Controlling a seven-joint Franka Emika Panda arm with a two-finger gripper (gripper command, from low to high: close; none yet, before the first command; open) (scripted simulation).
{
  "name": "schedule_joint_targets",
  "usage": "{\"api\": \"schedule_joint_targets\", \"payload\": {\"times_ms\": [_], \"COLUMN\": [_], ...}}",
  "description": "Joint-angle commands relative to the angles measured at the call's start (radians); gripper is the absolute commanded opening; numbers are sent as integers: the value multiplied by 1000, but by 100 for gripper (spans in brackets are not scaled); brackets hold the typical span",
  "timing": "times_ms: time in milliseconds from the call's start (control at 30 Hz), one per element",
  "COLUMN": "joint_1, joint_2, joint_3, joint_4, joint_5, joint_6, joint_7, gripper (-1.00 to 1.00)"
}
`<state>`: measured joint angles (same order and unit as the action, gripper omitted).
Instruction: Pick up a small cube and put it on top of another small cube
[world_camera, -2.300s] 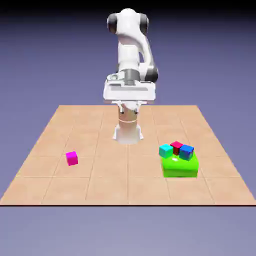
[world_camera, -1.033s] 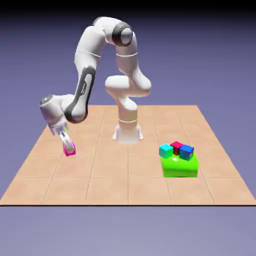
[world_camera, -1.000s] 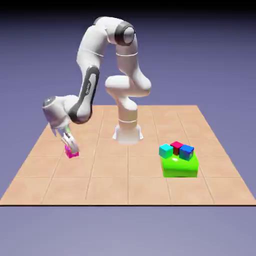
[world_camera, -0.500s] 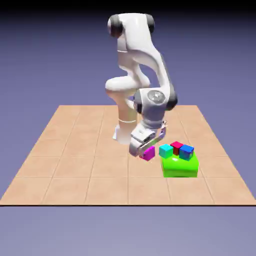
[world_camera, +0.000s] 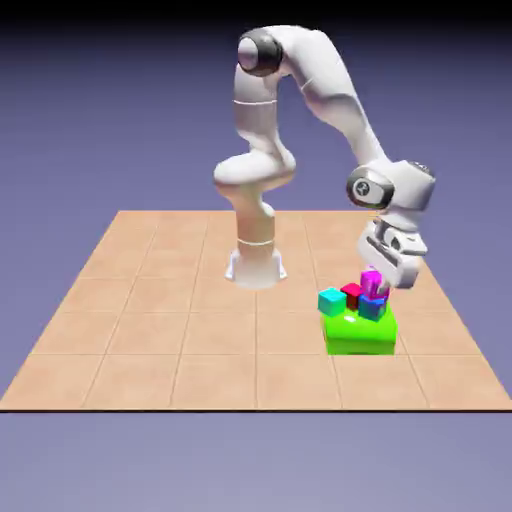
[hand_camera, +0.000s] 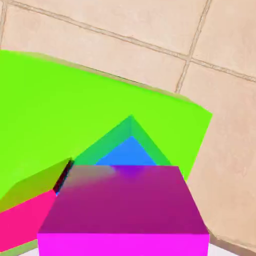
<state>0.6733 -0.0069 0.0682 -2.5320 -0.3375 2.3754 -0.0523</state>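
The magenta-pink small cube (world_camera: 369, 280) hangs between the fingers of my gripper (world_camera: 376, 288), which is shut on it. It sits directly over the blue cube (world_camera: 374, 308), very close; I cannot tell whether they touch. The blue cube stands on a bright green block (world_camera: 360, 335). In the hand view the magenta cube (hand_camera: 125, 205) fills the bottom and hides the finger tips. A corner of the blue cube (hand_camera: 129, 152) peeks out beyond it, over the green block (hand_camera: 75, 110).
On the same green block a teal-cyan cube (world_camera: 331, 300) and a dark red cube (world_camera: 351, 292) stand beside the blue one. The red cube (hand_camera: 22, 222) shows at the hand view's lower left. The robot's base (world_camera: 255, 265) stands at the tiled table's far middle.
The gripper took the magenta cube from the exterior view's left side of the table. It carried the cube across to the right, rising past the green block's left to above the blue cube.
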Motion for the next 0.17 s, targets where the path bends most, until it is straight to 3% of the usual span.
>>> {"api": "schedule_joint_targets", "payload": {"times_ms": [0,133], "joint_1": [27,41], "joint_2": [-29,-126], "joint_3": [5,22], "joint_4": [15,66], "joint_5": [17,72], "joint_6": [-43,-188], "joint_7": [-12,-54], "gripper": [100,100]}}
